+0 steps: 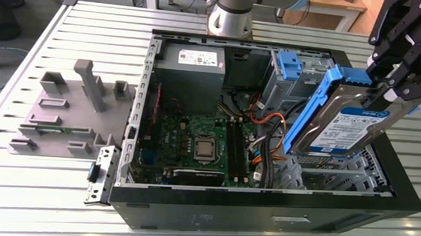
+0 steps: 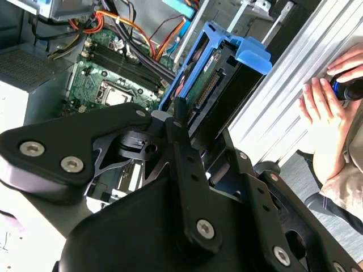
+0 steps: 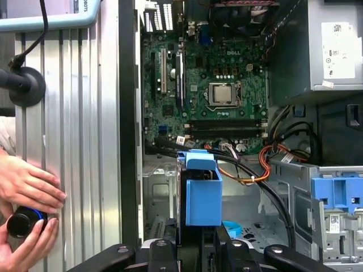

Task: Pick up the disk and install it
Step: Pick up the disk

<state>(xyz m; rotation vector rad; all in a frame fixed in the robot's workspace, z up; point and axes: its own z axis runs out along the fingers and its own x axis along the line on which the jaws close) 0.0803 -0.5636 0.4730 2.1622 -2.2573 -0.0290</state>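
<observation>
Slatted metal table (image 1: 19, 194) bearing an open black computer case (image 1: 263, 221), laid on its side with the insides facing up. On the table, toward the exterior view's left of the case, a grey fixture (image 1: 74, 111) of upright blocks. Inside the case, a grey power-supply box (image 1: 191, 68) with a white sticker at the far end, a green motherboard (image 1: 195, 128) nearer the camera, and orange and black cables (image 1: 264, 118) toward the exterior view's right. Black gripper (image 1: 386, 90) at the exterior view's upper right, fingers clamped tight on the upper end of the disk (image 1: 343, 127). Disk held in the air, steeply tilted, label outward, blue carrier frame around its edges, over the metal drive bay (image 1: 330, 173) in the case's right-hand part; contact between its lower end and the bay not clear. Square silver processor (image 1: 204, 147) at the middle of the motherboard. In the first wrist view, a person's hand (image 3: 28, 190) on the table beside the case, touching a small black knob (image 3: 22, 222) with a blue ring.
</observation>
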